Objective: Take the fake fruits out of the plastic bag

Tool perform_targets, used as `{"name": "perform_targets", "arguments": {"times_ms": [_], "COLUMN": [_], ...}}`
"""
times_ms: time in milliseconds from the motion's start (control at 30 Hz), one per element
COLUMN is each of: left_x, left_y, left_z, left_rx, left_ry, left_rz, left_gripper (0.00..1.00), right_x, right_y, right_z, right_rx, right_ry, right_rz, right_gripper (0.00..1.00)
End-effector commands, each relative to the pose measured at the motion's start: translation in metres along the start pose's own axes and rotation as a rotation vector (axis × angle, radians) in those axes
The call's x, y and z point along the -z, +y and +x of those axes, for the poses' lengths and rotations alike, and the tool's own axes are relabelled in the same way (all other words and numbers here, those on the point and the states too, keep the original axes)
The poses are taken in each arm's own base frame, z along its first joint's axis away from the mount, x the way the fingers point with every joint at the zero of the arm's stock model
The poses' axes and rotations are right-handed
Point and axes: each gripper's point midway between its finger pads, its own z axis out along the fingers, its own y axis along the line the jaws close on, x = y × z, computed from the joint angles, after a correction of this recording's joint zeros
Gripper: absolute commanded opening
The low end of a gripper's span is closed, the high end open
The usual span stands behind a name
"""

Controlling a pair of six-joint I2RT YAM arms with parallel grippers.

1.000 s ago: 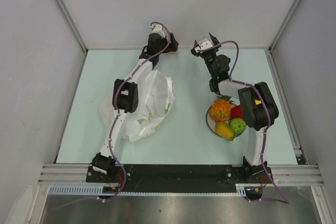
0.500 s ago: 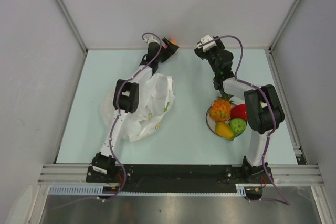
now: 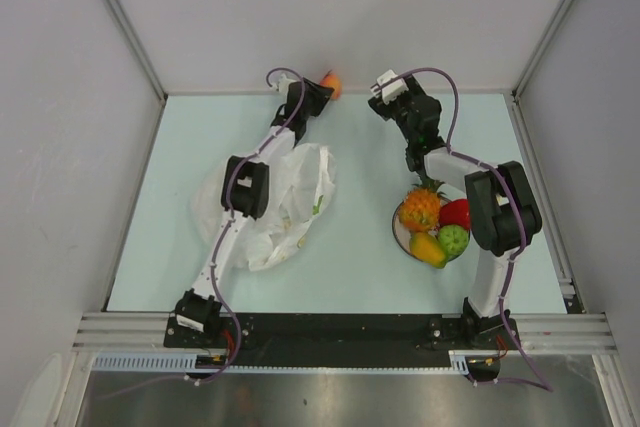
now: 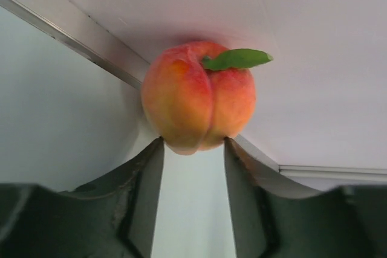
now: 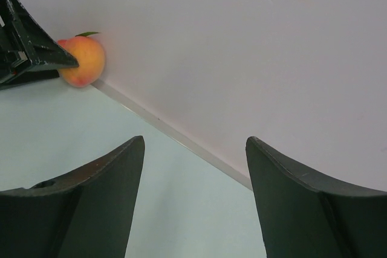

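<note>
From above, my left arm reaches to the far edge of the table (image 3: 360,167), and the left claw (image 3: 318,90) is at the peach (image 3: 331,84), which sits right at the foot of the back wall (image 3: 340,7). That view is too small to show the fingers. My left wrist camera fills that in: the peach, with its green leaf, bulges just past my two fingertips, wider than the gap between them, and each tip meets its lower flank. The claw is about half open. I cannot tell whether I truly grip the fruit or only touch it.

My right claw (image 5: 195,143) is spread wide with nothing between its fingers. Its camera gives a side look that the others lack: the peach rests against the wall, with my left claw's dark tip against it.

Only the overhead view shows the rest. The plastic bag (image 3: 285,209) lies crumpled under my left arm. On the plate (image 3: 399,230) by my right arm sit the pineapple (image 3: 419,209), strawberry (image 3: 456,213), green lumpy fruit (image 3: 453,239) and mango (image 3: 427,248).
</note>
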Motion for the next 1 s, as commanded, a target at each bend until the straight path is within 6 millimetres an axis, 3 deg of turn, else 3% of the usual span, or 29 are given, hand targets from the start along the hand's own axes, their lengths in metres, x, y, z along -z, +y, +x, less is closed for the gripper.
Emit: {"name": "perform_targets", "arguments": {"times_ms": [0,100,200,467,533,567,600,633,767,967], "left_x": [-0.004,-0.003,-0.001,0.015,0.014,0.011,0.008,0.006,-0.001,-0.01], "left_y": [0.015,0.014,0.01,0.013,0.004,0.007,0.006,-0.005,0.0,0.014], "left_z": [0.004,0.006,0.005,0.006,-0.002,-0.005,-0.007,-0.013,-0.012,0.011], "left_rx": [0.019,0.007,-0.018,-0.005,0.001,-0.005,-0.004,-0.004,0.045,0.132], "left_ry": [-0.022,-0.015,0.001,0.108,0.086,0.067,0.052,0.03,-0.022,-0.048], "left_rz": [-0.056,-0.045,-0.016,0.011,0.065,0.069,0.076,0.1,0.072,-0.01], "left_gripper": [0.43,0.3,0.01,0.0,0.32,0.54,0.99,1.0,1.0,1.0], "right_x": [0.003,0.003,0.003,0.003,0.003,0.002,0.003,0.002,0.001,-0.002], "right_y": [-0.012,-0.01,-0.008,-0.002,0.004,0.006,0.008,0.009,0.013,0.013], "right_z": [-0.021,-0.013,-0.011,-0.002,-0.003,0.0,0.002,0.002,0.005,0.008], "right_rx": [0.017,0.003,0.003,0.0,-0.005,-0.007,-0.01,-0.011,-0.007,0.021], "right_ry": [-0.039,-0.018,-0.007,0.019,0.01,0.015,0.022,0.02,0.019,0.011], "right_rz": [0.019,0.013,0.004,-0.013,-0.041,-0.045,-0.051,-0.055,-0.062,-0.059], "right_gripper": [0.73,0.72,0.72,0.7,0.7,0.7,0.7,0.7,0.71,0.72]}}
